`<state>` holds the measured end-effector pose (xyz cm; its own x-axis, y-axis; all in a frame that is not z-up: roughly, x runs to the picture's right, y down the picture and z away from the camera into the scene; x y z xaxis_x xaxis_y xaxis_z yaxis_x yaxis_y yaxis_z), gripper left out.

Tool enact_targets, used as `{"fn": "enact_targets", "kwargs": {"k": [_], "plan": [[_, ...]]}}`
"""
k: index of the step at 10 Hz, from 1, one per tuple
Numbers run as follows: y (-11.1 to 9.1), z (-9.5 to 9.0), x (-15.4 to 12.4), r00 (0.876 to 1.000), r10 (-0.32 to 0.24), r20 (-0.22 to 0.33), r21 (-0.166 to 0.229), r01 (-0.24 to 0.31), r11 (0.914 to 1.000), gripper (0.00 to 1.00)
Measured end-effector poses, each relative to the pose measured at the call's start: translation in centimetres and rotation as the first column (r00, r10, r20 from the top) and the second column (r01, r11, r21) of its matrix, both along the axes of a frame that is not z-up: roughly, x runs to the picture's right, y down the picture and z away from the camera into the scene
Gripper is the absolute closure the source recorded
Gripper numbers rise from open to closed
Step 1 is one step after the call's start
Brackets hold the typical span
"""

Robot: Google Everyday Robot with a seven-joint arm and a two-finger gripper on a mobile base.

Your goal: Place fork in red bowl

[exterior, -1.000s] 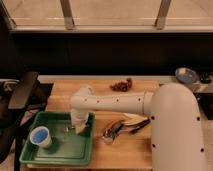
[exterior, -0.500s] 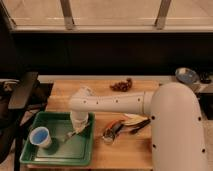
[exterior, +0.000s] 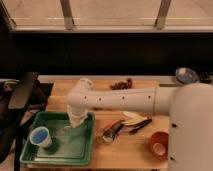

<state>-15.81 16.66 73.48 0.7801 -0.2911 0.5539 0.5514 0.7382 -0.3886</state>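
Note:
My gripper (exterior: 75, 123) hangs from the white arm (exterior: 120, 100) and points down into the right half of the green tray (exterior: 30, 157). A thin pale streak (exterior: 66, 131) lies just below and left of the gripper in the tray; it may be the silver fork, but I cannot tell whether the gripper touches it. The red bowl (exterior: 159, 145) stands on the wooden table at the front right, well away from the gripper, with a paler orange inside.
A blue-and-white cup (exterior: 40, 136) stands in the tray's left half. Clustered utensils with red and black handles (exterior: 122, 128) lie between tray and bowl. Brown bits (exterior: 121, 85) lie at the table's back. A dark bowl with a blue item (exterior: 186, 75) sits far right.
The gripper has risen over the green tray. The arm has also moved, uncovering the red bowl.

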Motion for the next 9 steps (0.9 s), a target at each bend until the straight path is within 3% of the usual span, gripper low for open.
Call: {"fn": "enact_targets", "kwargs": {"k": [2,4,7,9], "plan": [[-2.0,-2.2,0.9,1.0,0.021,0.021,0.026,-0.022,0.9994,1.0],[-3.3,-3.5,4.2,0.999,0.054,0.003,0.03,-0.054,0.9981,1.0],[-3.1,-3.9,11.3,0.991,0.111,-0.073,0.007,-0.111,0.9939,1.0],[-2.0,-3.9,16.3,0.975,0.171,-0.141,-0.026,-0.176,0.984,1.0]]}}
